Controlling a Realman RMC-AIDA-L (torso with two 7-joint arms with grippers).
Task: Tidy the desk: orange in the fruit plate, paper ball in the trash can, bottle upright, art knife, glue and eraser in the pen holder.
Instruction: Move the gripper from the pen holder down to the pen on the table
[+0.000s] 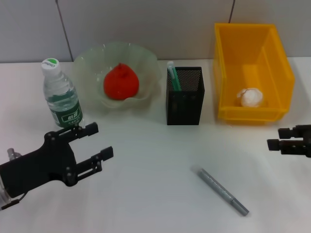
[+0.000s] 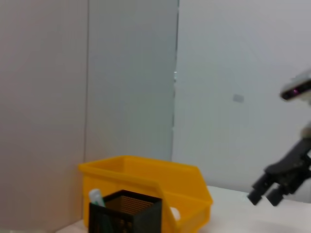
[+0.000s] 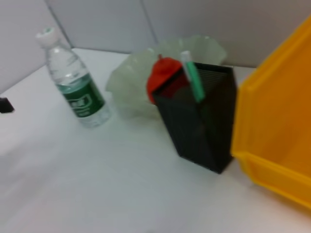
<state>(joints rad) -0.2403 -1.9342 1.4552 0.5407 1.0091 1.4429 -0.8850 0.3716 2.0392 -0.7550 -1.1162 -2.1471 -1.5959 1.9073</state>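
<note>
The bottle (image 1: 60, 94) (image 3: 75, 82) stands upright at the left. The orange (image 1: 121, 82) (image 3: 163, 77) lies in the fruit plate (image 1: 116, 51) (image 3: 126, 77). A green-and-white glue stick (image 1: 172, 75) (image 3: 192, 77) pokes out of the pen holder (image 1: 184, 99) (image 2: 126, 213) (image 3: 204, 126). The paper ball (image 1: 250, 97) rests inside the trash can (image 1: 272, 53) (image 2: 146, 179) (image 3: 277, 121). A grey art knife (image 1: 223, 191) lies on the table in front. The eraser is out of view. My left gripper (image 1: 97, 141) is open and empty beside the bottle. My right gripper (image 1: 277, 138) (image 2: 265, 194), slightly open and empty, hovers before the trash can.
The white table (image 1: 155, 160) runs back to a grey panelled wall. The containers stand in a row along the back, with the trash can at the far right.
</note>
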